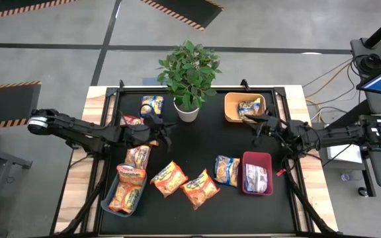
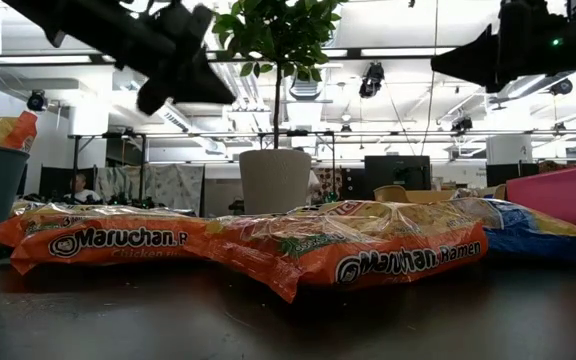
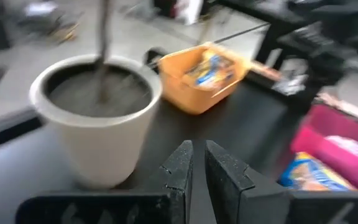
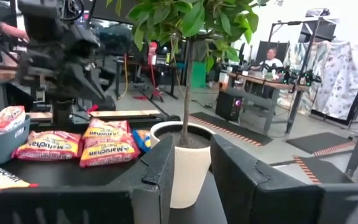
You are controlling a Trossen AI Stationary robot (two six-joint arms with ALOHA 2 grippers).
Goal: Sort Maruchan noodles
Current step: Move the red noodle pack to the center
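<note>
A: Closest to the low camera are two orange Maruchan packets point(image 2: 268, 245) lying flat on the black table top point(image 1: 197, 139), with a blue-and-yellow packet point(image 2: 528, 228) just behind them on the right.

B: And the grippers?

A: Both hang above the table, holding nothing. The left gripper point(image 1: 167, 131) sits left of the white plant pot point(image 1: 186, 112), fingers pressed nearly together. The right gripper point(image 1: 256, 123) hovers at the near edge of the orange bin point(image 1: 231, 109), just beside the blue-and-yellow packet point(image 1: 248, 108) inside it; a narrow gap shows between its fingers, nothing in it.

B: Where are the other noodles?

A: A packet point(image 1: 153, 104) lies by the pot, behind the left gripper. A red-pink one point(image 1: 132, 121) lies partly under the left arm, and another point(image 1: 137, 156) lies in front of that gripper. The grey-blue bin point(image 1: 106, 206) at front left holds several orange ones point(image 1: 128, 190). Two orange packets and the blue-and-yellow one point(image 1: 227, 170) lie mid-front, well apart from both grippers. The red bin point(image 1: 257, 158) at front right holds one pale packet point(image 1: 256, 178).
</note>
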